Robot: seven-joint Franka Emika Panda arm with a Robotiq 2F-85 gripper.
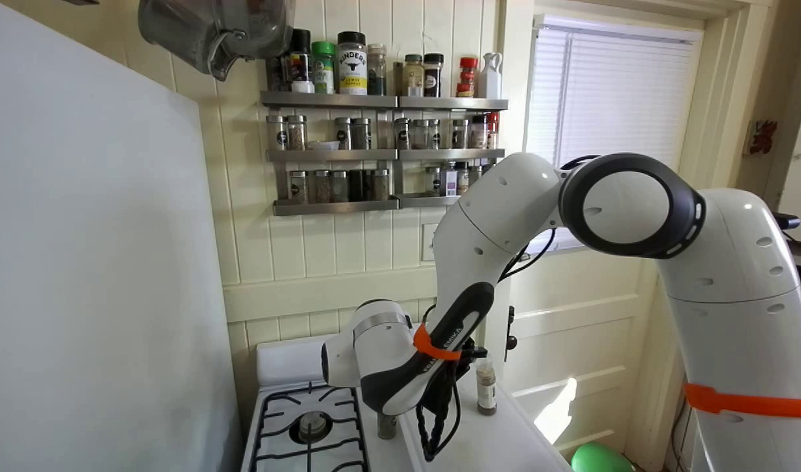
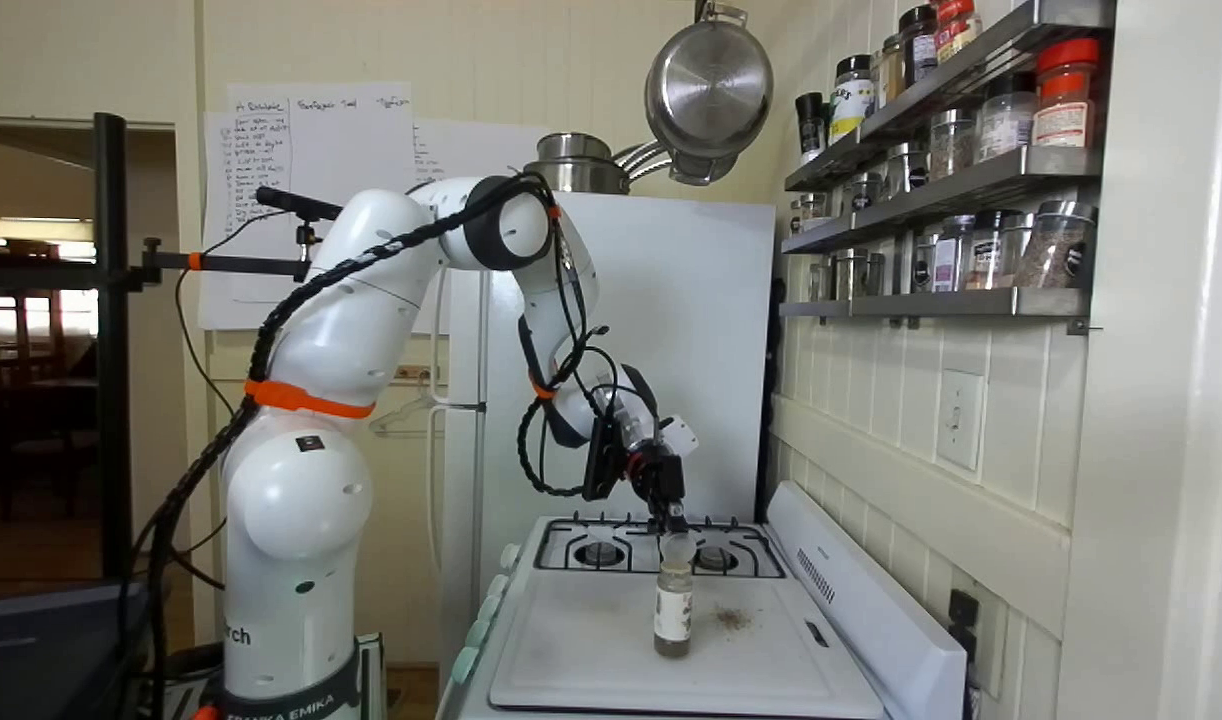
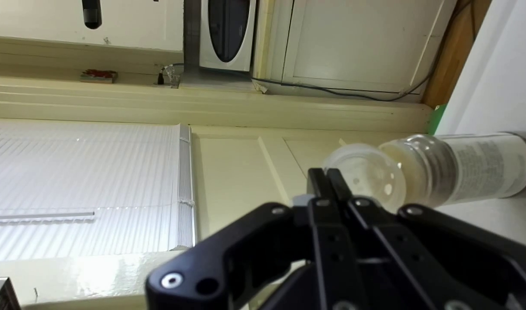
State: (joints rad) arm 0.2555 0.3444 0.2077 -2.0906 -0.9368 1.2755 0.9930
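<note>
- Gripper (image 3: 326,174) clenched, right at the raised translucent lid (image 3: 370,175) of a spice jar (image 2: 674,608); contact unclear to us.
- Spice jar upright on white stove cover (image 2: 581,650).
- We judge it light, stiff, slick; hold around the label (image 3: 491,161).

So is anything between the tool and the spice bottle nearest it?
Nothing visible but its own clear lid, raised atop the spice bottle, right by the shut tool; whether they touch, I can't tell.

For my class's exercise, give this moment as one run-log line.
pincer: shut, at lid, contact unclear | bottle: upright on stovetop, lid raised | brown specks: beside bottle
</note>
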